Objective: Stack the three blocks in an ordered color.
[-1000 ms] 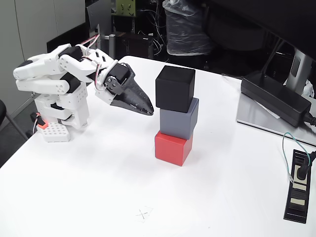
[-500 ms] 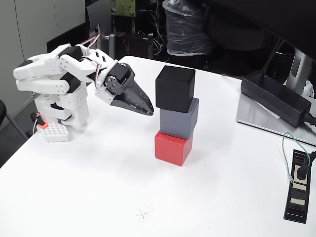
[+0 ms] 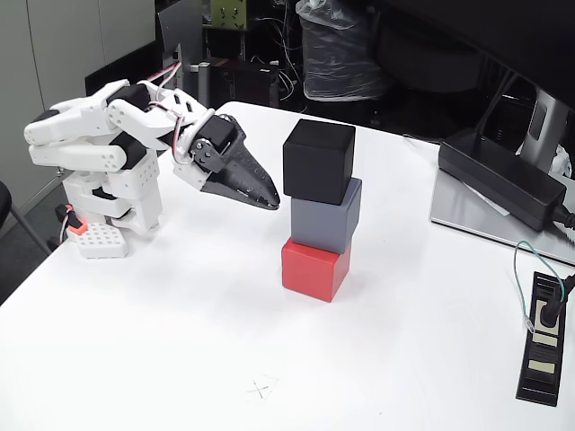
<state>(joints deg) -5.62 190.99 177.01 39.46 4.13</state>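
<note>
Black block (image 3: 318, 162) tops grey block (image 3: 326, 215) on red block (image 3: 314, 268); the stack looks complete, so the closed, empty claw (image 3: 271, 202) sits clear at its nine o'clock.

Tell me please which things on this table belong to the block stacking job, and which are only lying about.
Belong to the job:
black block, on top
blue-grey block, in the middle
red block, at the bottom
gripper, shut, left of the stack, apart from it

Lying about:
long black power brick
power strip with its cable
small cross mark

Blocks — black block (image 3: 319, 161), grey block (image 3: 326, 215), red block (image 3: 314, 268).
</note>
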